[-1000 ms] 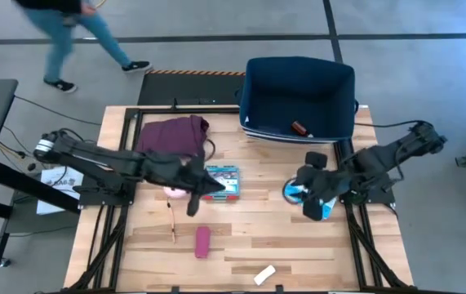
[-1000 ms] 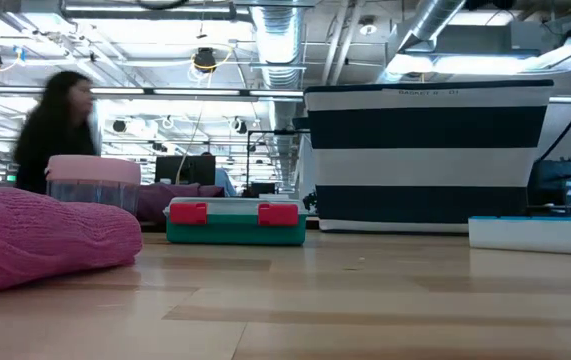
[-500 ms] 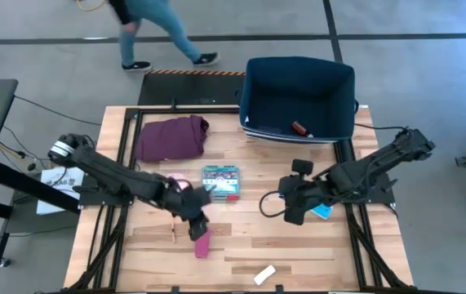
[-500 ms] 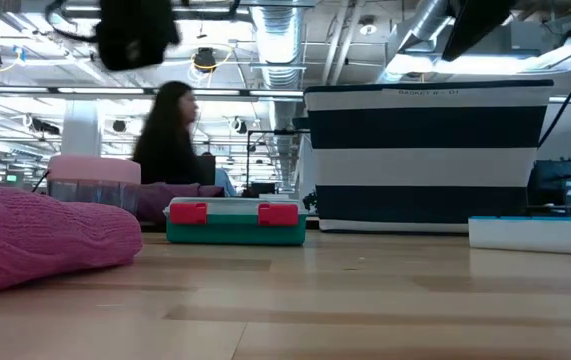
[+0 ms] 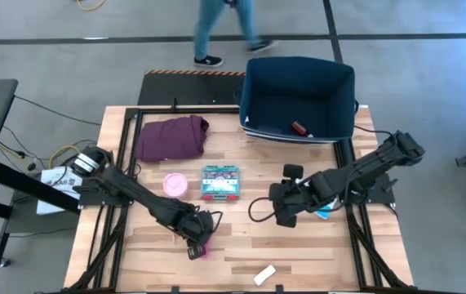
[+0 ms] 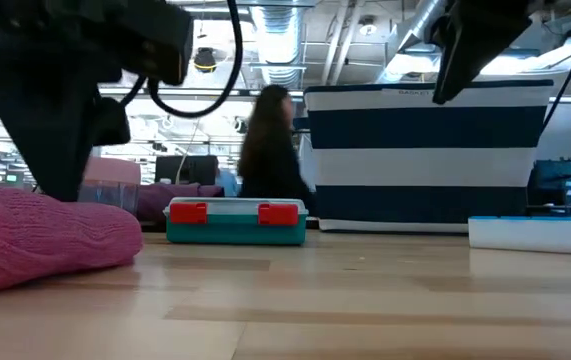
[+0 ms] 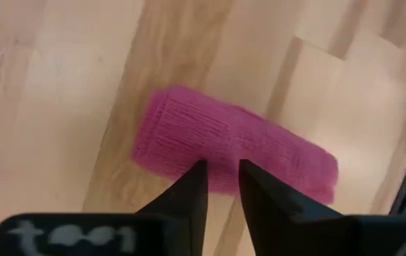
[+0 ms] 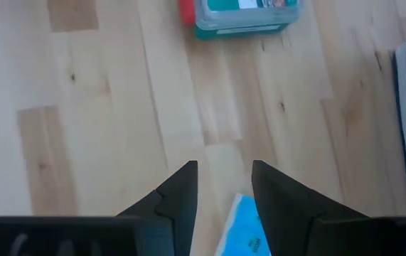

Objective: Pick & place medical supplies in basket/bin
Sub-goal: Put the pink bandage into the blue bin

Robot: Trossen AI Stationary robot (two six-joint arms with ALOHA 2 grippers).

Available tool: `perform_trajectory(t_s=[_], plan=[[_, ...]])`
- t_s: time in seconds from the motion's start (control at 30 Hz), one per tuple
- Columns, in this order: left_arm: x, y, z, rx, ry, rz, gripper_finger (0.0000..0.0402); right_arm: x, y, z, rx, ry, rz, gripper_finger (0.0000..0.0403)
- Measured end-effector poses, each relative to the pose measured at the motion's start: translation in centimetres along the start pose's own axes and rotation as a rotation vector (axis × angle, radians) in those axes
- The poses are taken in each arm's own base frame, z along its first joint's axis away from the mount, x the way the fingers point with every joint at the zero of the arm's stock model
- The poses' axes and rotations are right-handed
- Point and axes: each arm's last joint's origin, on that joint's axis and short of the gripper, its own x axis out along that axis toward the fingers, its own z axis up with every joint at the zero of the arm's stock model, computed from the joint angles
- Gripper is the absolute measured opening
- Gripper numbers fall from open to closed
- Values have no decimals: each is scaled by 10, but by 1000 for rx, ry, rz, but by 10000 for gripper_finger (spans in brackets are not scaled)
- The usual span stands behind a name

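Our left claw [image 7: 221,181] is hovering just over the magenta roll [image 7: 232,145] near the front of the wooden surface [image 5: 241,237], its fingers spread only a narrow gap and not gripping the roll. Our right claw [image 8: 224,186] is hanging with fingers parted over bare wood, with the blue-white pill organizer [image 8: 247,229] beneath it and the teal box [image 8: 242,13] ahead. We are seeing the pink-lidded round container [image 5: 175,184] just beside that box, and the navy bin [image 5: 299,98] standing at the far right corner.
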Motion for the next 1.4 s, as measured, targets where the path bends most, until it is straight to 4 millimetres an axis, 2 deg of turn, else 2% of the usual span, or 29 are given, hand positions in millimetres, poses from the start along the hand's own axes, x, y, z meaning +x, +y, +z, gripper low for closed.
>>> perform_trajectory(t_s=[0.27,0.6,0.8,1.0,1.27,1.4], plan=[[1,10,13,-206,-92,55,106,-10,7,-4,-3,-40,34,127],[7,36,19,-274,-41,69,89,-12,18,-7,-33,-58,57,127],[8,38,23,-176,-55,49,69,-13,20,-8,-41,-61,60,127],[9,34,28,-106,-110,21,8,-13,20,-7,-37,-65,61,127],[-5,22,45,-20,-178,14,0,-13,21,-6,-31,-77,70,127],[-7,24,42,-7,-131,53,0,-13,21,-6,-31,-76,71,127]])
